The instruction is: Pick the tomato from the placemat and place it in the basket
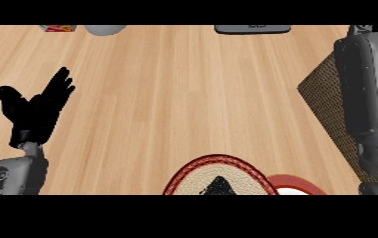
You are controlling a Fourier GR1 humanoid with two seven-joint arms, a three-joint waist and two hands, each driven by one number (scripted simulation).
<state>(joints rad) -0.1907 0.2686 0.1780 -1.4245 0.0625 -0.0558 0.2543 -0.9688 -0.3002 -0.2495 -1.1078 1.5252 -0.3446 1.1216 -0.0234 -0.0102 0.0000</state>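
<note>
One robot hand (pixel 35 109), the left, rests open, fingers up.

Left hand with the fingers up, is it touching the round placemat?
Apart. The head view shows the left hand at the left edge, the placemat at the bottom middle, and bare counter plainly between them.

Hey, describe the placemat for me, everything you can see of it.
The placemat is oval, with beige woven-looking rings inside a red and dark border. It lies flat on the wooden counter at the view's lower middle, its near part cut off. A black triangular shape shows at its lower centre. No tomato shows on it. A red-rimmed round thing meets its right edge.
</note>
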